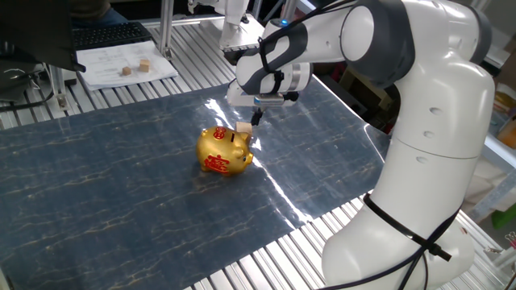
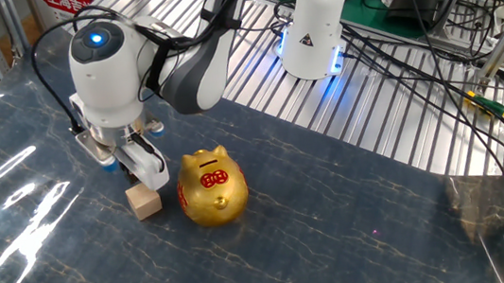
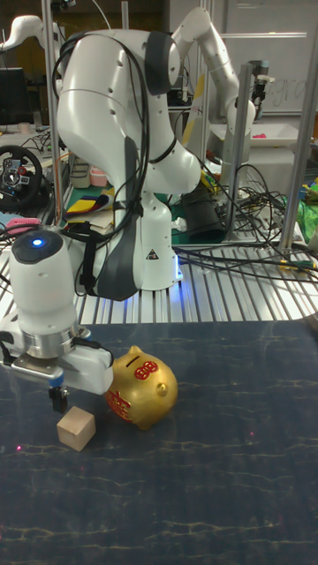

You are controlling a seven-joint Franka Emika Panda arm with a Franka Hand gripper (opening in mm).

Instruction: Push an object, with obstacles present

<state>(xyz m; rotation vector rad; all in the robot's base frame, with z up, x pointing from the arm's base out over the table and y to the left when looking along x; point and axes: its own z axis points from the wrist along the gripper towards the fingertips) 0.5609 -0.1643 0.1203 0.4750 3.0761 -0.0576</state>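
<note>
The object, a small light-tan wooden cube (image 2: 145,203) (image 1: 244,127) (image 3: 76,429), rests on the dark marbled mat right beside the obstacle, a shiny gold piggy bank (image 2: 211,186) (image 1: 224,150) (image 3: 141,386) with red markings. My gripper (image 2: 149,173) (image 1: 257,117) (image 3: 59,398) hangs just above the cube on the side away from the bank. Its fingers are together with nothing between them. Whether the tips touch the cube's top I cannot tell.
A white sheet of paper (image 1: 113,71) carrying two small cubes lies at the back left, beyond the mat, near a keyboard (image 1: 109,34). A second robot base (image 2: 313,22) and cables (image 2: 432,54) stand on the slatted table behind the mat.
</note>
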